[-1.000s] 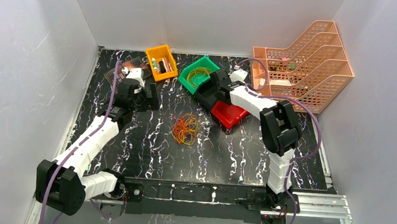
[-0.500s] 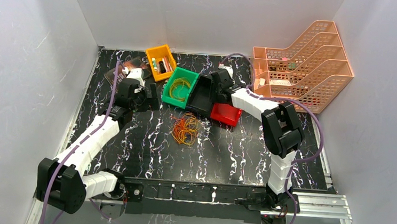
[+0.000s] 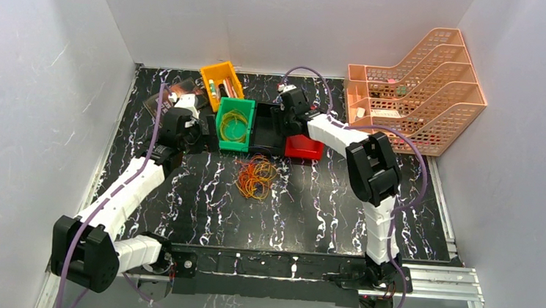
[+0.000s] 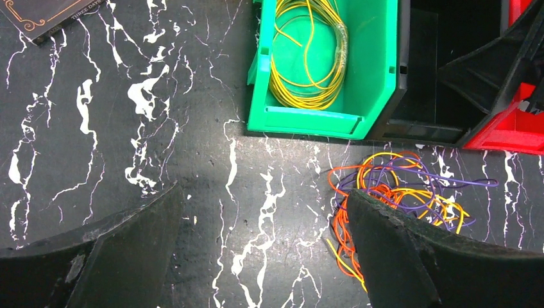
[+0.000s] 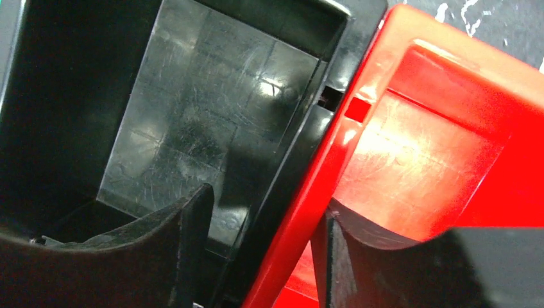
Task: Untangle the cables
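Note:
The cables [image 3: 255, 178] lie as a small tangle of thin orange, yellow and purple loops on the black marbled table, just in front of the bins. In the left wrist view the tangle [image 4: 398, 199] lies partly under my right-hand finger. My left gripper [image 3: 204, 135] [image 4: 264, 192] is open and empty, well above bare table left of the tangle. My right gripper [image 3: 285, 125] [image 5: 266, 205] straddles the touching walls of a black bin [image 5: 212, 109] and a red bin [image 5: 436, 147], one finger inside each, partly open and opening.
A green bin [image 3: 221, 137] [image 4: 378, 64] holding a yellow wire coil [image 4: 308, 58] stands against the black bin [image 3: 266, 128]. The red bin [image 3: 304, 148] is on the right. An orange bin [image 3: 222, 85], a dark card [image 3: 164, 98] and a peach file rack [image 3: 415, 84] stand at the back.
My right arm has swung left, taking the black and red bins and pushing the green bin left; the three now stand in a row. The left arm and the tangle have barely moved.

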### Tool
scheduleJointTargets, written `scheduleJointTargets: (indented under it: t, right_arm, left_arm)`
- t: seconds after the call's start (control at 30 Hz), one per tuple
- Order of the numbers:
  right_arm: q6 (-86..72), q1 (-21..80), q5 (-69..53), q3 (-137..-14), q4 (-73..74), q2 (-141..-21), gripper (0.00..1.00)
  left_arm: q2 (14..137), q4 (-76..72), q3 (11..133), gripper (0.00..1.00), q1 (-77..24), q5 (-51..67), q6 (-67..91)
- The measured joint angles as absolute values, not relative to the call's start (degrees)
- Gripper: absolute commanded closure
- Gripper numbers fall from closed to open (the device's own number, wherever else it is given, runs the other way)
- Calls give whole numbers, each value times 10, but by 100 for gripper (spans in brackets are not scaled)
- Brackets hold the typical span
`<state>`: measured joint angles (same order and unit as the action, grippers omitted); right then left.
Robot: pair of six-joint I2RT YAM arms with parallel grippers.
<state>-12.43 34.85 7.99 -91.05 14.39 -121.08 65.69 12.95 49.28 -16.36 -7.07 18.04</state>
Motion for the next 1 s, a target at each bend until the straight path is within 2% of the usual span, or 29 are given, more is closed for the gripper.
scheduleJointTargets:
  t: [0.1,0.23,0.33,0.53,0.7,0.77,1.0]
  right_arm:
    - [-112,349,71,-926,148,-1218,21]
    - [-101,350,72,-905,145,-1199,17]
    - [-98,350,78,-840,143,-1142,16]
    - [-90,350,54,-743,127,-999,17]
    - [-92,350,10,-646,38,-853,22]
    - [-91,350,-16,-599,-10,-803,19]
    - [-48,349,-175,-573,-14,-773,26]
  left_arm:
    - [658,130,493,2,-163,-70,180]
    - [658,130,493,2,-163,-70,180]
    - [658,129,493,2,-163,-68,180]
    - [658,116,493,2,-163,-52,185]
    - [649,82,485,2,-163,-25,198]
    - [637,73,479,2,-163,-15,199]
    - [611,48,472,2,-163,33,186]
